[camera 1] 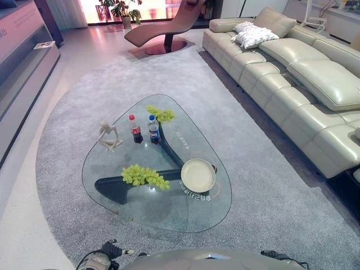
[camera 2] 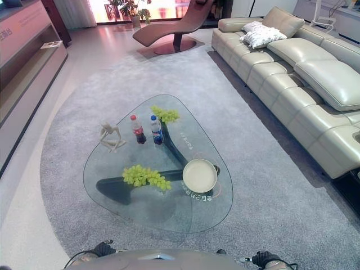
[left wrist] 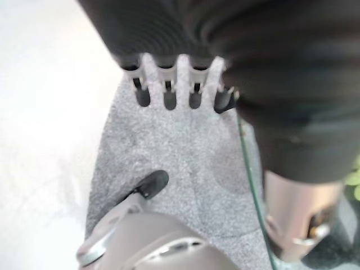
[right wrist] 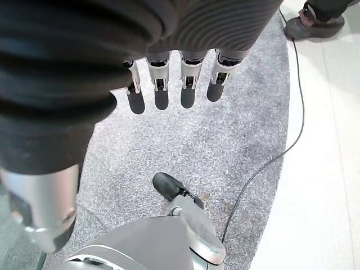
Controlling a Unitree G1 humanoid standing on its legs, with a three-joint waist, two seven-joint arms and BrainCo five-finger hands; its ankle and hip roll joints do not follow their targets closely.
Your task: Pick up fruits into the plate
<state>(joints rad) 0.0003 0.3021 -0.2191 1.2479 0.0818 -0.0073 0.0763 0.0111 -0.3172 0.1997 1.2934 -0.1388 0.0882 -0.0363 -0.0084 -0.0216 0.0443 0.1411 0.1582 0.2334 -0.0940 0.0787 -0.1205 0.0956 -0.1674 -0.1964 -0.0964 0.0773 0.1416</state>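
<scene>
Grapes (camera 1: 145, 176): green bunch on glass table (camera 1: 140, 211) | plate (camera 1: 197, 175): cream, round | left hand (left wrist: 169, 84), right hand (right wrist: 174, 79): fingers straight, holding nothing

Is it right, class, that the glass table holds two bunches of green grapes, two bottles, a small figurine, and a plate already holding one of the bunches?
Not quite. The plate is bare; the near bunch of grapes lies beside it on the glass table, as the left eye view shows. The rest stands.
</scene>
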